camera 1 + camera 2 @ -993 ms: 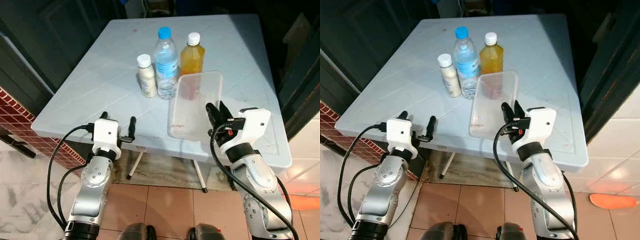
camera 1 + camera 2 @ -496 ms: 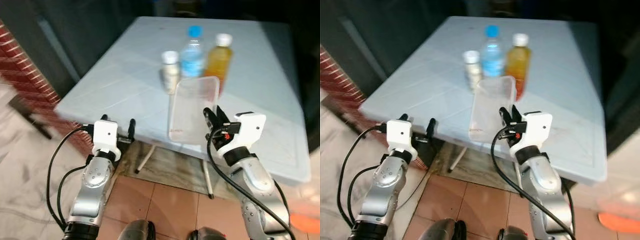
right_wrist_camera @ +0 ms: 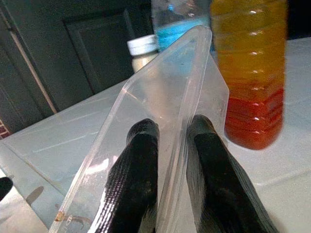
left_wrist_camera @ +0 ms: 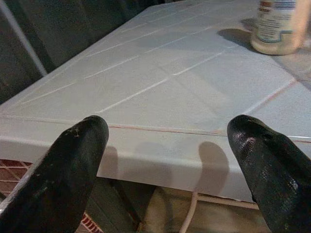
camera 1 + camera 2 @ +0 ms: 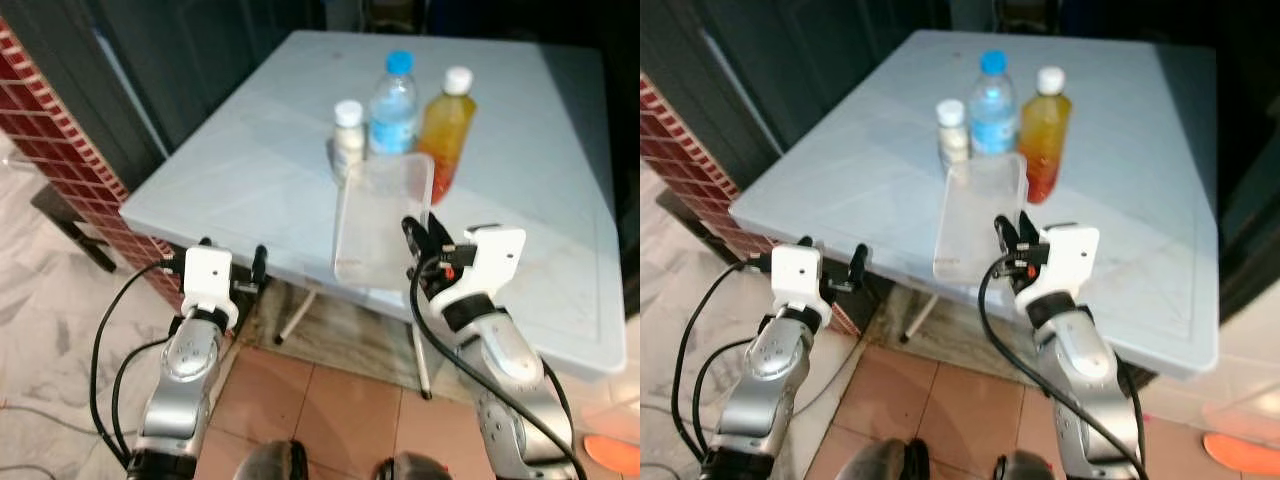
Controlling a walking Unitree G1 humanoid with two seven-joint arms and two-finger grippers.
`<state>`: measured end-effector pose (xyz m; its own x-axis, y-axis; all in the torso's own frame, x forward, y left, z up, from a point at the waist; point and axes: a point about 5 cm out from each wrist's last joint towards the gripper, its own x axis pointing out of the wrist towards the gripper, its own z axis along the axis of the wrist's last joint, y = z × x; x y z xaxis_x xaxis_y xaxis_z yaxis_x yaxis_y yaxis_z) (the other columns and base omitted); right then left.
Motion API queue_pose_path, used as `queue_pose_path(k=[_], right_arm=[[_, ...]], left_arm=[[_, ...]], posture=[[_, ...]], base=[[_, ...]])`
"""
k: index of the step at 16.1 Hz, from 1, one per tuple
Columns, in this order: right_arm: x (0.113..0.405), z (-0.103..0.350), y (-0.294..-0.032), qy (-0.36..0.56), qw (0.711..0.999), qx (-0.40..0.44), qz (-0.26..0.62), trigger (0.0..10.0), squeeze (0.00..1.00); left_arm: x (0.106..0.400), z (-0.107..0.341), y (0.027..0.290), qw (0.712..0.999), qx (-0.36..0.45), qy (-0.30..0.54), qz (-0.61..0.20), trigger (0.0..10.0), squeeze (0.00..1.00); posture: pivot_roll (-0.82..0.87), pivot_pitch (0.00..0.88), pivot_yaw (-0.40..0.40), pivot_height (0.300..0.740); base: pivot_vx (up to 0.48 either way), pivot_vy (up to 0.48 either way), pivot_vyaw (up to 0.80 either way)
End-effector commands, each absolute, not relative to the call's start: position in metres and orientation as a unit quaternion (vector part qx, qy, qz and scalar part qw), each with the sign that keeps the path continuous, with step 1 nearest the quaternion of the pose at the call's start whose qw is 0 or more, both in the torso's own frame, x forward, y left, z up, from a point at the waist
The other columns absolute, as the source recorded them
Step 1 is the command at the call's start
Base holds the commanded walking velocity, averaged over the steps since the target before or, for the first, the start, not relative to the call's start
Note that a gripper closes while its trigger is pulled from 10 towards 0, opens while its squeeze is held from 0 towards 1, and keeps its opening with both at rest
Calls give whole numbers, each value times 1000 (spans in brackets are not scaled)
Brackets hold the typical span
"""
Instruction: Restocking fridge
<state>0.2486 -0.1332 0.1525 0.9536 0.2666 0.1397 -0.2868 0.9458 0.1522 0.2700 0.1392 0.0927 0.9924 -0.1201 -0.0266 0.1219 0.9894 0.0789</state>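
Pale blue table [image 5: 250,160], tiled floor below. On it: small white bottle [image 5: 348,137], water bottle [image 5: 392,103], orange juice bottle [image 5: 445,130], standing close together. Your right claw [image 5: 420,240] is clenched on the rim of a clear plastic tray [image 5: 380,215], tilted up just before the bottles. Your left claw [image 4: 165,145], fingers spread, hovers at the table's near edge.

water bottle [image 3: 181,14] and juice bottle [image 3: 250,68] tops cut off in right wrist view
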Motion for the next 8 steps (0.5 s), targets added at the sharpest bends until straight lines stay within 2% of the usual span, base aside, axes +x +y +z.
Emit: queue_pose_path(k=[1,8], right_arm=[[250,153,-130,-60,983,91,148,10000,0],[254,153,-129,-62,982,90,151,10000,0]], left_arm=[[270,94,145,998,48,12,-47,10000,0],[272,94,145,998,47,14,-44,10000,0]], posture=[[-27,39,113,740],[-27,34,111,740]], base=[[-322,0,0],[-317,0,0]])
